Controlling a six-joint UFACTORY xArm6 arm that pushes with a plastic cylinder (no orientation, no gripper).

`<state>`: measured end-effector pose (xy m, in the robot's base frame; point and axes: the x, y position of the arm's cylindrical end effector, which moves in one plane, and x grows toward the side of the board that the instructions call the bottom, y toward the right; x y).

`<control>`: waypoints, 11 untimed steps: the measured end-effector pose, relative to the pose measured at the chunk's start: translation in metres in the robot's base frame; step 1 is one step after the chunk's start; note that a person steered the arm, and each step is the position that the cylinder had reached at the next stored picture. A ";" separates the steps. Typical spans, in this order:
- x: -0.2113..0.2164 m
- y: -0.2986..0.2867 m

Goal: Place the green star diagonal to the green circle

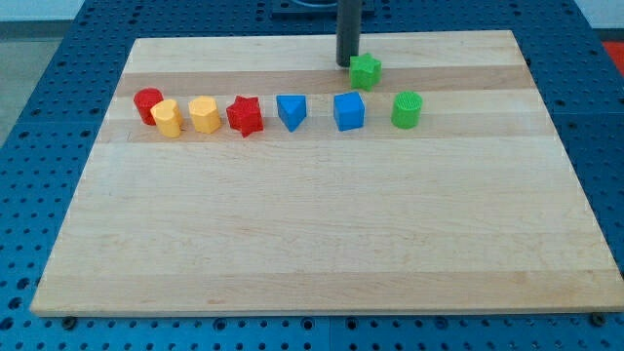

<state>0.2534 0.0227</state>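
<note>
While my tip (347, 63), no claw, touches the green star (367, 69), the wooden board (312, 234) overlies blue pegboard (58, 68).

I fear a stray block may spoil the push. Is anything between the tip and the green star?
Nothing visible. My tip sits right at the green star, on its left in the view; the green circle lies lower right.

Rod (348, 29) cut off at view's top; my tip partly hidden behind green star.
</note>
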 end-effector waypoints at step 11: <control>0.005 0.145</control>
